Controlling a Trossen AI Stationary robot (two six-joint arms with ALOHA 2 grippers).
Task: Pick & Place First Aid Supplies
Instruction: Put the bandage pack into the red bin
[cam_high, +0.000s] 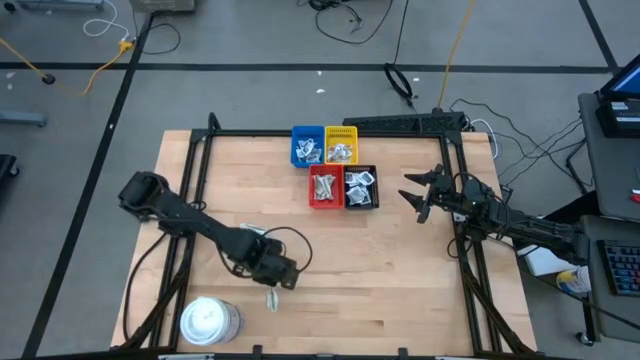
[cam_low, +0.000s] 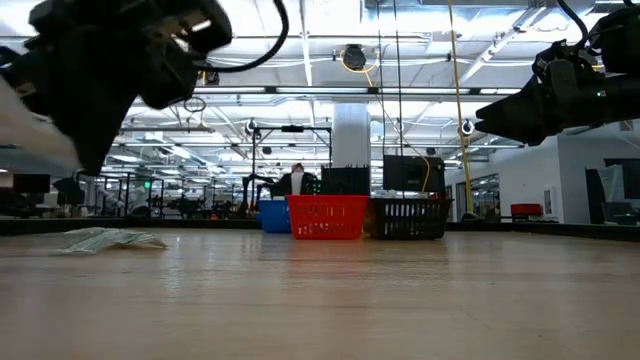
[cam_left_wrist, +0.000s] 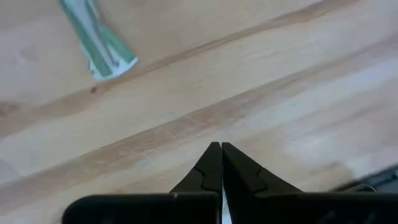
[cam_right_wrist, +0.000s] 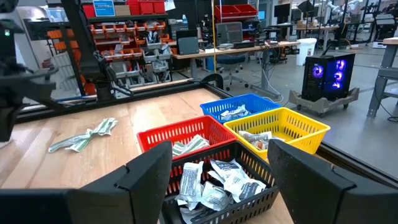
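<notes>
A: Where were the supplies at that moment?

B: A pale grey-green strip packet (cam_left_wrist: 98, 45) lay flat on the wooden table (cam_high: 400, 260), just ahead of the left gripper (cam_left_wrist: 221, 152) and not touching it. From overhead a strip packet showed just below that gripper (cam_high: 283, 272). More packets filled the four trays: white wrapped squares in the black tray (cam_right_wrist: 217, 180), strips in the red tray (cam_right_wrist: 186, 140), others in the blue tray (cam_right_wrist: 239, 111) and the yellow tray (cam_right_wrist: 273, 134).

A: And the left gripper itself?

B: Clenched, its two dark fingers (cam_left_wrist: 208, 168) pressed tip to tip above bare wood. A pale strip packet was caught between them.

A: The right one?

B: The right gripper (cam_right_wrist: 217, 163) hung in the air beside the trays, on the table's right side, fingers spread wide and empty, with the black tray directly ahead of it.

A: Anything else near the left gripper?

B: A round white tub (cam_high: 208, 322) stood close by, toward the table's near edge.
</notes>
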